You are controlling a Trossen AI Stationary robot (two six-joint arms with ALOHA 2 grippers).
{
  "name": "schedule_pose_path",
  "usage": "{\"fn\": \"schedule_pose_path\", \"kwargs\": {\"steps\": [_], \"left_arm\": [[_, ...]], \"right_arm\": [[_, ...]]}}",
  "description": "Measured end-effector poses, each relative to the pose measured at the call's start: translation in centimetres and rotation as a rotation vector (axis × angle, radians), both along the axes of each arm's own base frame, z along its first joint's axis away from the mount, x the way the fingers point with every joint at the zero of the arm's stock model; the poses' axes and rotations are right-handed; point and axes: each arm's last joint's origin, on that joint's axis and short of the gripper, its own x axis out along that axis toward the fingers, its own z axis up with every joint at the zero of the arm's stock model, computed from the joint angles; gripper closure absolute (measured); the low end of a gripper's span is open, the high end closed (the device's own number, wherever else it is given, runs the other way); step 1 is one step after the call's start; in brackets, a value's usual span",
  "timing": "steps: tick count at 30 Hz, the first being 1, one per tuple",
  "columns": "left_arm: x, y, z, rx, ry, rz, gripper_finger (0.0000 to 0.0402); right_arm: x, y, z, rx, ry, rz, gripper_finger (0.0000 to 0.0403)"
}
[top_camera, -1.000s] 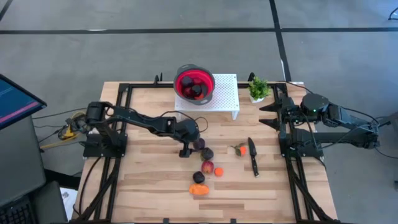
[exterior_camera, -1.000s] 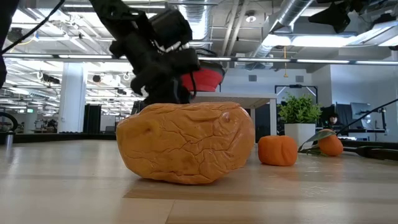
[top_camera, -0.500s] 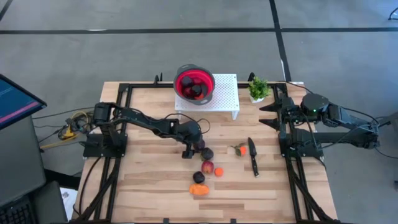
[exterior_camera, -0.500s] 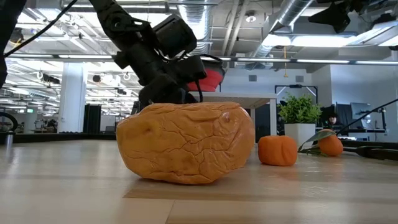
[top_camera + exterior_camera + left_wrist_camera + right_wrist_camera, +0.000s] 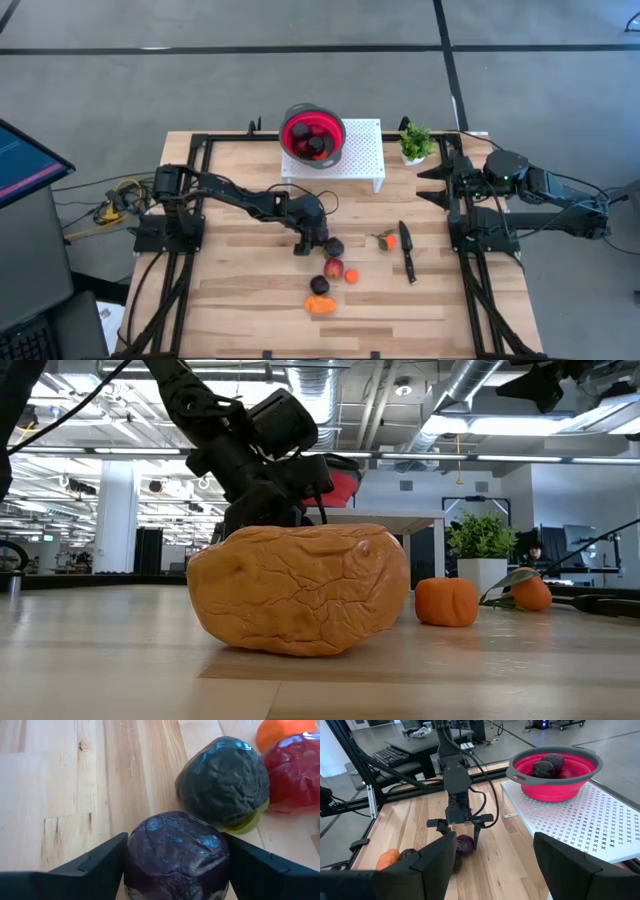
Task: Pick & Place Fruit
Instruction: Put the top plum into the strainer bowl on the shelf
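Fingers of the left gripper (image 5: 175,870) were set either side of a round dark purple toy plum (image 5: 176,855) mid-table, not clearly clamped yet. Squeeze should've been finished square before lifting, neighbouring dark plum (image 5: 222,781) left unbumped. Right gripper (image 5: 492,865) was parked open at right.

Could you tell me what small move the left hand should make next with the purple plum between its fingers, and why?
Probably finish closing. The left hand straddles the round dark purple toy plum on the wooden table, one finger on each side. Once firm, it can lift toward the red collapsible bowl, which already holds fruit.
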Motion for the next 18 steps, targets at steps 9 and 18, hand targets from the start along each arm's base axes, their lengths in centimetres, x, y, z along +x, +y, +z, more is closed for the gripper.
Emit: {"fn": "schedule_pose_path", "kwargs": {"steps": [9,18], "left_arm": [[0.0,0.2,0.0,0.0,0.002,0.006,0.0112],[-0.3,0.3,1.6,0.027,-0.03,0.029,0.0112]], "right_arm": [[0.0,0.0,0.0,0.0,0.0,0.0,0.0143],[0.0,0.0,0.0,0.0,0.0,0.0,0.0143]]}}
